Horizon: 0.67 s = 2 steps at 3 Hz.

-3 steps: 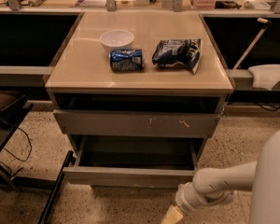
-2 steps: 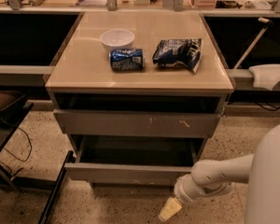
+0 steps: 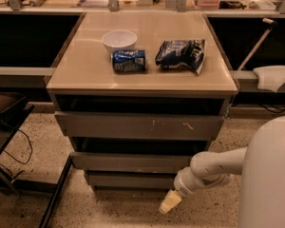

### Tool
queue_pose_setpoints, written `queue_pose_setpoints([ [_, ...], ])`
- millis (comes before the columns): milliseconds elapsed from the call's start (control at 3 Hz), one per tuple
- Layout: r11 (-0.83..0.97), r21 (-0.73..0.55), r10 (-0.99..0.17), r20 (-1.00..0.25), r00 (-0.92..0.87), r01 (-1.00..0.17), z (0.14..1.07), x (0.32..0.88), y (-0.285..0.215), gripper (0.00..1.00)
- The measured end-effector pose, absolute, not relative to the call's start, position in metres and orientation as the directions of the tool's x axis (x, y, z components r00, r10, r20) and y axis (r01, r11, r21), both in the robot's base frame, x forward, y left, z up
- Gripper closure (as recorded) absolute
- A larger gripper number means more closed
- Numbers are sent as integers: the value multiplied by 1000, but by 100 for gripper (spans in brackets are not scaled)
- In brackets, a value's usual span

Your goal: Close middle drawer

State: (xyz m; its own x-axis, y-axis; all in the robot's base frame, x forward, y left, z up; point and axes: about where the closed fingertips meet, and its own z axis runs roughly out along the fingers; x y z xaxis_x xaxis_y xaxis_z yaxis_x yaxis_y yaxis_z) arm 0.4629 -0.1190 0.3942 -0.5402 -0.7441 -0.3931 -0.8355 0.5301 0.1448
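The middle drawer [image 3: 133, 162] is the plain grey front second from the top of the cabinet. It stands out a little from the cabinet, with a dark gap above it. My gripper [image 3: 168, 203], with cream-coloured tips wide open, hangs low near the floor. It is just below and in front of the right end of the drawer front, beside the bottom drawer front [image 3: 128, 179]. It holds nothing. My white arm [image 3: 213, 167] reaches in from the right.
The top drawer front [image 3: 137, 125] with pale scratch marks also juts out slightly. On the cabinet top [image 3: 85, 65] sit a white bowl [image 3: 119, 39], a blue can [image 3: 128, 61] on its side and a dark chip bag [image 3: 181, 53]. A black stand [image 3: 4, 122] is at the left.
The middle drawer has slid back into the cabinet and its grey inside no longer shows. My gripper has moved left and forward toward the cabinet.
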Motion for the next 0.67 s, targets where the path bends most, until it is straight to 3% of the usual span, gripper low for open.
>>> queue_pose_setpoints([
  [667,507,126,-768,-384,-513,-853,402,517,-90,0],
])
